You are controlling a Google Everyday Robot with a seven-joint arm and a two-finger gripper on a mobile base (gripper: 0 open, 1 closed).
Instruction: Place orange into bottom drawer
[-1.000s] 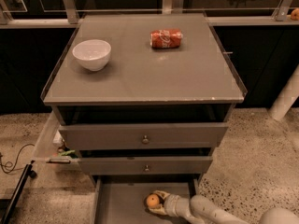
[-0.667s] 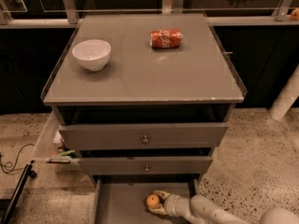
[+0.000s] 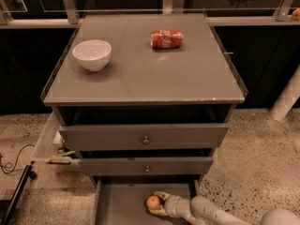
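The orange point(image 3: 153, 201) is a small round fruit low inside the open bottom drawer point(image 3: 119, 204), near its middle. My gripper point(image 3: 157, 203) reaches in from the lower right on a pale arm. Its fingers point(image 3: 161, 195) are opening around the orange, above and below it. The orange sits at or just above the drawer's grey floor; I cannot tell whether it touches.
A white bowl point(image 3: 92, 54) and a red soda can point(image 3: 167, 38) lying on its side are on the cabinet top point(image 3: 140, 74). Two upper drawers with round knobs point(image 3: 146, 139) stand slightly open. A cable point(image 3: 11, 165) and clutter lie on the floor at left.
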